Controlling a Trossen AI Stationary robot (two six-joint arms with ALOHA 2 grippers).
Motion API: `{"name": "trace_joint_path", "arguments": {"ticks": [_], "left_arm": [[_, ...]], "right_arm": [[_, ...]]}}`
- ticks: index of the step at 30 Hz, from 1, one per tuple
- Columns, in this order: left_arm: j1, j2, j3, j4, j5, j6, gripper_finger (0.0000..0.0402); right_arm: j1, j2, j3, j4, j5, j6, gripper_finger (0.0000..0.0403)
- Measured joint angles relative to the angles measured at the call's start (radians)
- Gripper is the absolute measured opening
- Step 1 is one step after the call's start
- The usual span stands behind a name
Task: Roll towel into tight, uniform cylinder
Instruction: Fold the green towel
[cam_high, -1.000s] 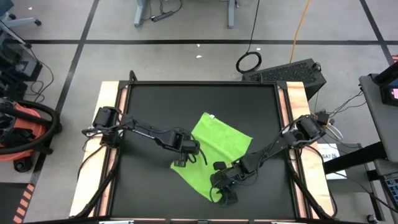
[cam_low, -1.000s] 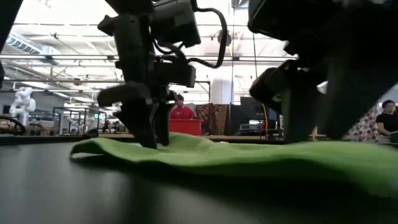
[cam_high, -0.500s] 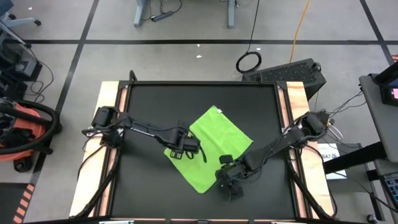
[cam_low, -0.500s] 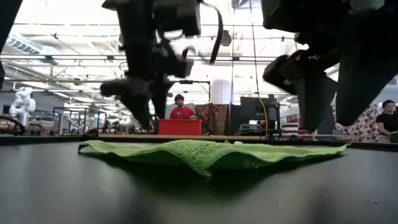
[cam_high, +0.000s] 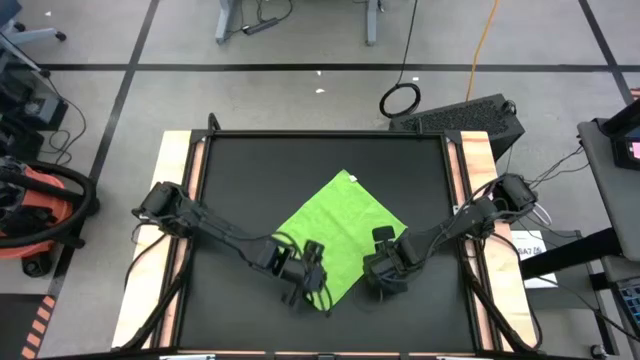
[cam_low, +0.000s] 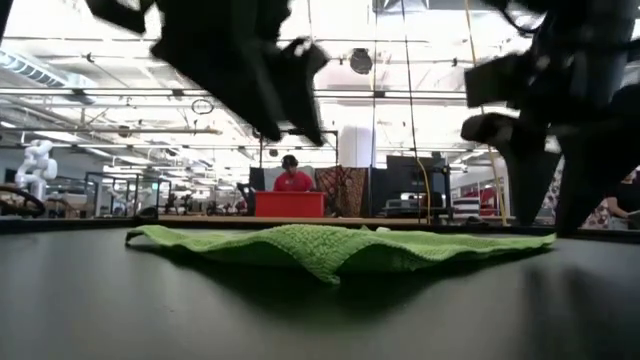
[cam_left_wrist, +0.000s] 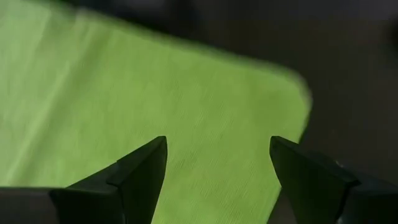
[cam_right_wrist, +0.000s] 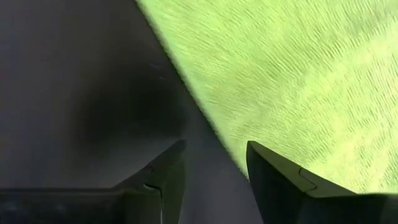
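Centre-frame on the black mat (cam_high: 240, 180), the towel (cam_high: 335, 235) lies flat, unrolled; left gripper (cam_high: 312, 285) and right gripper (cam_high: 383, 270) hover wide-jawed over its lower corner and edge, likely positioned to start the roll.

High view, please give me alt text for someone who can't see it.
A small lime-green cloth towel lies spread flat as a diamond on the black table mat, not yet rolled. Two dark robot arms reach in from either side: the left hand sits open over the towel's near corner, and the right hand sits open at its near right edge.
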Motion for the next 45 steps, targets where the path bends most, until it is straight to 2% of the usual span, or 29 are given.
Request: {"name": "trace_joint_path", "arguments": {"ticks": [4,13,17,21,23,25,31,32,38,45], "left_arm": [[-0.046,0.023,0.001,0.085,0.017,-0.007,0.0290],[-0.066,0.155,0.000,0.127,0.025,-0.073,0.0290],[-0.068,0.191,-0.001,0.142,0.012,-0.106,0.0290],[-0.071,0.191,0.000,0.142,-0.026,-0.134,0.0279],[-0.074,0.191,0.000,0.152,-0.032,-0.138,0.0254],[-0.080,0.192,0.000,0.166,-0.042,-0.137,0.0213],[-0.096,0.189,0.000,0.161,-0.042,-0.137,0.0039],[-0.101,0.186,0.000,0.155,-0.043,-0.137,0.0020],[-0.141,0.157,0.000,0.113,-0.084,-0.144,0.0010],[-0.203,0.074,0.000,0.025,-0.302,-0.241,0.0005]], "right_arm": [[-0.032,0.000,-0.054,0.009,-0.001,-0.004,0.0157],[-0.062,-0.002,-0.072,0.074,-0.037,-0.050,0.0149],[-0.062,-0.001,-0.072,0.084,-0.058,-0.040,0.0118],[-0.062,0.000,-0.072,0.089,-0.084,-0.025,0.0060],[-0.061,0.000,-0.072,0.093,-0.097,-0.024,0.0025],[-0.062,0.000,-0.072,0.095,-0.106,-0.024,0.0008],[-0.062,-0.003,-0.069,0.090,-0.119,-0.014,0.0002],[-0.062,-0.006,-0.063,0.084,-0.128,-0.007,0.0002],[-0.046,-0.071,0.005,0.049,-0.164,0.009,0.0001],[-0.041,-0.162,0.128,-0.033,-0.162,0.001,0.0000]]}}
